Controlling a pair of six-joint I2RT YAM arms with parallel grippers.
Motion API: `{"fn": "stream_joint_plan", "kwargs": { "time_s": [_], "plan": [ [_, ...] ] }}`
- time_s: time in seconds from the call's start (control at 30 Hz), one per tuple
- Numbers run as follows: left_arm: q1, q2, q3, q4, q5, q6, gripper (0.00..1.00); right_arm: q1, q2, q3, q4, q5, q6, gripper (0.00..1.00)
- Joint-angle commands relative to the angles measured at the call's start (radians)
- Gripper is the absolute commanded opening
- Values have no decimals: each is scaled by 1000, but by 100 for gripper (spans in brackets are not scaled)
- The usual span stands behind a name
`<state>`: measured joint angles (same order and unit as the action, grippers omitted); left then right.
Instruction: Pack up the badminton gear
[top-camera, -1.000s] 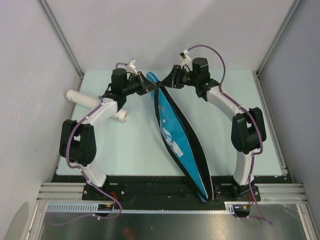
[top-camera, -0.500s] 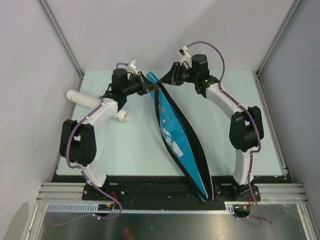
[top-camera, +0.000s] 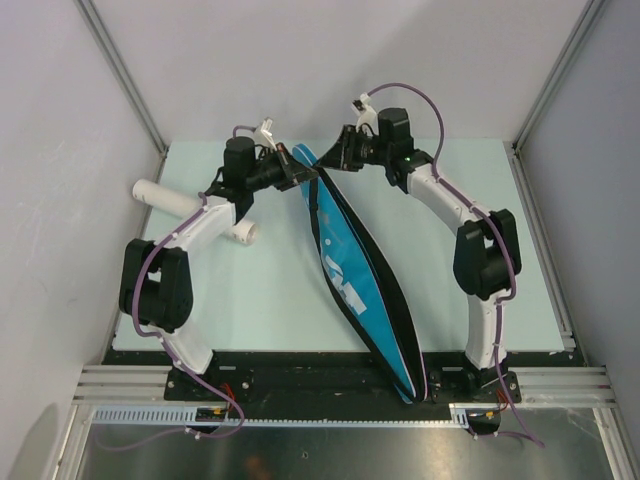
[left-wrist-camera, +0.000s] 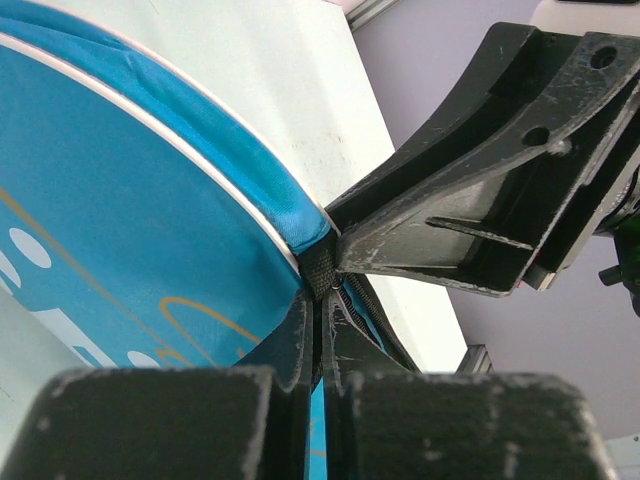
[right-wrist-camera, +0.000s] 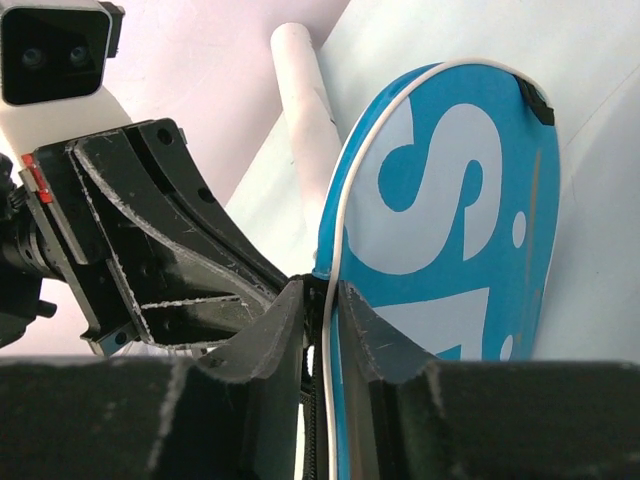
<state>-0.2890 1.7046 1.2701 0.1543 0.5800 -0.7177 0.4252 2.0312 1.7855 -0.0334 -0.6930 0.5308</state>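
Packing looked close to done (rackets unseen, presumably inside the racket bag (top-camera: 350, 270)). At its far end the left gripper (top-camera: 300, 173) clamped the edge; the right gripper (top-camera: 330, 163) straddled the zipper (left-wrist-camera: 340, 295) — grip uncertain. The white tube (top-camera: 190, 205) lay left of the bag — unpacked.

Bright, even overhead light; soft shadows; close foregrounds blurred.

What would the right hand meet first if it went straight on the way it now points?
The blue racket bag: its zip edge runs between the fingers of the right hand. Just beyond, slightly aside, is the left hand, though depth is unclear.
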Motion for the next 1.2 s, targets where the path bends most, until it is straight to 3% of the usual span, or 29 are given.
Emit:
{"fn": "stream_joint_plan", "kwargs": {
  "time_s": [0.0,0.13,0.3,0.8,0.97,1.17],
  "plan": [
    [-13,4,32,19,12,-9,0,15,15,57,-8,-13,-14,22],
    [-15,6,32,19,11,-11,0,18,14,61,-13,-2,-23,19],
    [-15,9,34,19,12,-17,0,21,11,94,-65,26,-54,29],
    [-15,18,32,21,15,-19,0,14,-12,126,-115,64,-94,30],
    [-15,20,31,21,17,-20,0,12,-14,153,-146,73,-117,38],
    [-16,20,32,21,15,-22,0,18,-8,150,-151,63,-114,35]
  ]
}}
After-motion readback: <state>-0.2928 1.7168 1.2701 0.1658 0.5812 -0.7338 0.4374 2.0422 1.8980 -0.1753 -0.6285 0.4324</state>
